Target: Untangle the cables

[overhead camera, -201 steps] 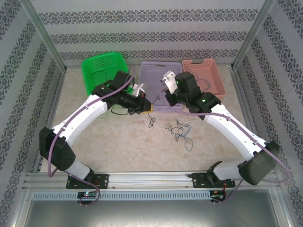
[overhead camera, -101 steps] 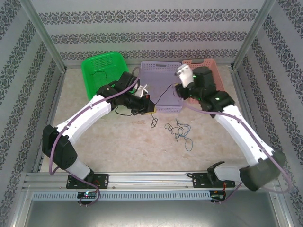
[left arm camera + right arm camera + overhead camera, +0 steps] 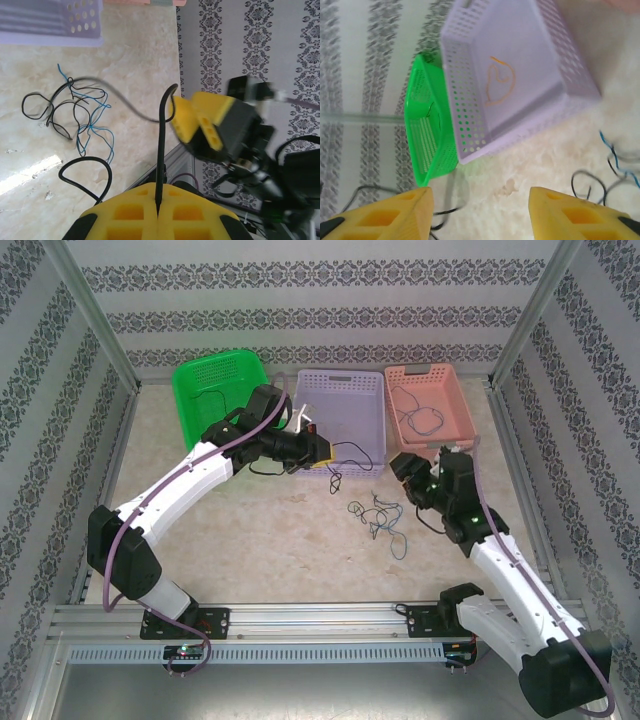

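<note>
Held wire may drag the tangle
Our left claw [image 3: 158, 212] is clamped on a black wire [image 3: 161, 150]; our right claw [image 3: 480, 202] gapes empty. Pulling could tighten the tangle [image 3: 378, 518] at mid-frame, or the wire may slip.

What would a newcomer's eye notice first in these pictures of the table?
A green plastic basket, a lilac plastic basket and a pink plastic basket stand in a row at the far edge of the table. Before the lilac one lies a tangle of thin black and blue wires. The left gripper is shut on one black wire.
</note>
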